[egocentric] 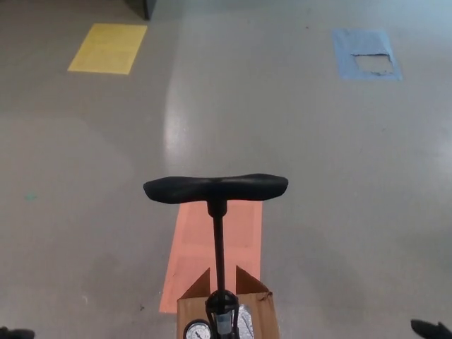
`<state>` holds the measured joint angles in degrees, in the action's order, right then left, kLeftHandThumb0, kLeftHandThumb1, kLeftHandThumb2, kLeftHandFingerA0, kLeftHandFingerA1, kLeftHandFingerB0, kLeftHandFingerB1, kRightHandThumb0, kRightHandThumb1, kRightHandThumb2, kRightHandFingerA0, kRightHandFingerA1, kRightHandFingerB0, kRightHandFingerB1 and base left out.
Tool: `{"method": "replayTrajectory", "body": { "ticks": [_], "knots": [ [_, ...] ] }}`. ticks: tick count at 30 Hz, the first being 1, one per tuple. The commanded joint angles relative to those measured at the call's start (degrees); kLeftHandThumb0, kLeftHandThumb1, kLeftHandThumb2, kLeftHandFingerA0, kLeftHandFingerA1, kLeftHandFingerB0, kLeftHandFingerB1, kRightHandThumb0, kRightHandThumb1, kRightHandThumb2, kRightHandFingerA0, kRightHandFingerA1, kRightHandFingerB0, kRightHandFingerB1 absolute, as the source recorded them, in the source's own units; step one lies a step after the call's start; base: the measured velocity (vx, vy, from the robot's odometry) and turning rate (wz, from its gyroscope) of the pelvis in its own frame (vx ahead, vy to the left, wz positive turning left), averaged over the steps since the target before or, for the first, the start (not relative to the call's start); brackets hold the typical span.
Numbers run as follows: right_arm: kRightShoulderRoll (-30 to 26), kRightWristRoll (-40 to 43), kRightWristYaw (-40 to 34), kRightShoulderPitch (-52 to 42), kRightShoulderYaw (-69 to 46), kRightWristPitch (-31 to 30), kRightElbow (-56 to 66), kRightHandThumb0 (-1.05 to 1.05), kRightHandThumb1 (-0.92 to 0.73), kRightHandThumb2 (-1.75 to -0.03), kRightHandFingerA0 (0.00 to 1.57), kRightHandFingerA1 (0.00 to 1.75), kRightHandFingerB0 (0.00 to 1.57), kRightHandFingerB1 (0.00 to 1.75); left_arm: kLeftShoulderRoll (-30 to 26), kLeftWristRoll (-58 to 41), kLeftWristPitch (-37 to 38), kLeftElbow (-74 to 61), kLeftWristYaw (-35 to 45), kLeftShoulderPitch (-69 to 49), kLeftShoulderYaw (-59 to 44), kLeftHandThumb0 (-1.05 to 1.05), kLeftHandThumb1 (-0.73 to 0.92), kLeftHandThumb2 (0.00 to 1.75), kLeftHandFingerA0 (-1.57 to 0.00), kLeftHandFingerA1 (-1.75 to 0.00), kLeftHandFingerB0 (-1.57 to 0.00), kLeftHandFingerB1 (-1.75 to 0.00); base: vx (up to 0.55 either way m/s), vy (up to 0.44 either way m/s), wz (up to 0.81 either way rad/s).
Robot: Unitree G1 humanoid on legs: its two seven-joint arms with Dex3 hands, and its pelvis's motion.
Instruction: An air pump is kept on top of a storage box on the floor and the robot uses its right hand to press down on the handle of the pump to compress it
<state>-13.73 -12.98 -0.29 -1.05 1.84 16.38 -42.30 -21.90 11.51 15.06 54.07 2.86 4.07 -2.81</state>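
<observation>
A black air pump stands upright on a brown cardboard box (263,318) at the bottom centre. Its wide black T-handle (216,188) sits raised at the top of the thin piston rod (219,251). The pump's barrel and round pressure gauge (198,330) show at the lower edge. Only a black tip of my right hand (432,328) shows in the bottom right corner, far from the handle and touching nothing. A black sliver of my left hand (15,332) shows in the bottom left corner.
A salmon-orange rectangle (240,233) is marked on the grey floor under and behind the box. A yellow patch (108,48) lies far left, a torn blue patch (366,54) far right. A dark object (140,7) stands at the top edge.
</observation>
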Motion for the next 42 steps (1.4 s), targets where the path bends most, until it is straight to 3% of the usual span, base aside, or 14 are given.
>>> {"method": "replayTrajectory", "body": {
  "ticks": [1, 6, 7, 9, 10, 12, 14, 24, 28, 29, 31, 32, 35, 42],
  "knots": [
    [-2.53, 2.66, 1.32, 1.26, -1.78, 8.75, -0.40, -0.36, -0.54, -1.09, 0.00, 0.48, 0.00, 0.48, -3.59, -2.25, 7.53, 1.49, 1.89, 1.56, -1.61, -0.54, 0.81, 0.64, -0.34, -0.38, -0.27, -0.33, 0.00, 0.000, 0.00],
    [-2.17, 1.31, -2.46, 0.57, -2.50, 11.82, 2.73, -0.36, -0.55, -1.10, 0.00, 0.49, 0.00, 0.48, -4.93, -2.36, 8.32, 2.68, 3.09, 3.55, -1.49, -0.60, 0.85, 0.65, -0.21, -0.33, -0.16, -0.29, 0.00, 0.000, 0.00],
    [-2.22, 0.88, -3.64, -1.15, -3.25, 11.94, 8.89, -0.36, -0.55, -1.10, 0.00, 0.49, 0.00, 0.48, -5.13, -1.91, 9.05, 2.50, 2.98, 3.81, -1.04, -0.34, 0.57, 1.10, 0.00, -0.48, 0.00, -0.47, 0.00, 0.000, 0.00],
    [-2.21, 0.55, -4.93, -2.41, -4.31, 12.64, 14.68, -0.35, -0.54, -1.09, 0.01, 0.49, 0.00, 0.48, -5.19, -1.66, 9.33, 2.17, 2.97, 4.09, -0.66, -0.34, 0.56, 1.09, 0.00, -0.48, 0.00, -0.47, 0.00, 0.000, 0.00],
    [-1.93, 1.04, -5.32, -3.65, -5.76, 12.69, 21.65, -0.68, -0.82, -0.65, 0.20, 0.34, 0.15, 0.28, -5.15, -1.68, 9.50, 2.01, 3.18, 4.36, -0.51, -0.35, 0.55, 1.09, 0.00, -0.49, 0.00, -0.48, 0.00, 0.000, 0.00],
    [-1.03, 1.59, -6.76, -3.94, -8.72, 12.88, 34.27, -0.73, -0.66, -0.94, 0.15, 0.45, 0.12, 0.41, -5.46, -1.24, 9.56, 2.36, 3.53, 5.42, -0.03, -0.79, 0.68, 0.96, -0.01, -0.39, -0.02, -0.35, 0.00, 0.000, 0.00],
    [-0.22, 1.26, -7.64, -3.26, -10.64, 10.67, 43.39, -0.70, -0.81, -0.64, 0.26, 0.32, 0.20, 0.29, -5.79, -0.80, 9.00, 2.25, 3.53, 6.08, 0.35, -0.35, 0.56, 1.09, 0.00, -0.49, 0.00, -0.48, 0.00, 0.000, 0.00],
    [-3.48, 4.25, -0.43, 4.82, -12.50, -1.05, 68.35, -0.74, -0.82, -0.64, 0.25, 0.30, 0.23, 0.29, -6.23, 0.21, 7.83, 2.03, 3.86, 7.77, 1.73, -0.62, 0.85, 0.66, -0.12, -0.30, -0.12, -0.27, 0.00, 0.000, 0.00],
    [-5.10, 3.43, 4.15, 11.14, -9.27, -6.86, 74.88, -0.74, -0.84, -0.65, 0.21, 0.29, 0.19, 0.28, -6.64, 0.38, 7.88, 3.04, 4.04, 7.88, 1.97, -0.77, 0.66, 0.94, 0.00, -0.39, -0.05, -0.35, 0.00, 0.000, 0.00],
    [-5.89, 3.12, 5.64, 12.36, -8.60, -8.31, 76.02, -0.36, -0.50, -1.07, 0.00, 0.48, 0.00, 0.48, -6.64, 0.39, 7.91, 3.09, 4.04, 7.84, 2.01, -0.73, 0.66, 0.95, 0.00, -0.40, -0.05, -0.36, 0.00, 0.000, 0.00],
    [-8.06, 2.14, 9.40, 15.05, -7.11, -11.29, 78.38, -0.74, -0.88, -0.68, 0.14, 0.26, 0.10, 0.23, -6.57, 0.48, 7.92, 3.24, 3.95, 7.64, 2.17, -0.72, 0.65, 0.96, -0.01, -0.41, -0.06, -0.36, 0.00, 0.000, 0.00],
    [-8.55, 1.90, 10.37, 15.59, -6.77, -12.45, 79.02, -0.77, -0.70, -1.04, 0.06, 0.40, 0.03, 0.33, -6.54, 0.46, 7.94, 3.22, 3.98, 7.56, 2.20, -0.69, 0.64, 0.95, 0.00, -0.41, -0.09, -0.37, 0.00, 0.000, 0.00],
    [-10.64, 3.21, 15.12, 20.94, -3.78, -17.51, 81.04, -0.83, -0.74, -1.05, 0.08, 0.23, 0.07, 0.20, -6.74, 0.74, 8.14, 3.24, 4.14, 7.43, 2.63, -0.66, 0.86, 0.66, -0.10, -0.29, -0.12, -0.22, 0.00, 0.000, 0.00],
    [-11.42, -1.01, 21.18, 31.53, 2.37, -24.24, 80.88, -0.87, -0.78, -1.07, 0.04, 0.18, 0.04, 0.15, -6.74, 0.41, 8.28, 4.44, 4.60, 7.68, 2.99, -0.68, 0.66, 0.99, -0.01, -0.37, -0.04, -0.34, 0.00, 0.000, 0.00]
  ]
}}
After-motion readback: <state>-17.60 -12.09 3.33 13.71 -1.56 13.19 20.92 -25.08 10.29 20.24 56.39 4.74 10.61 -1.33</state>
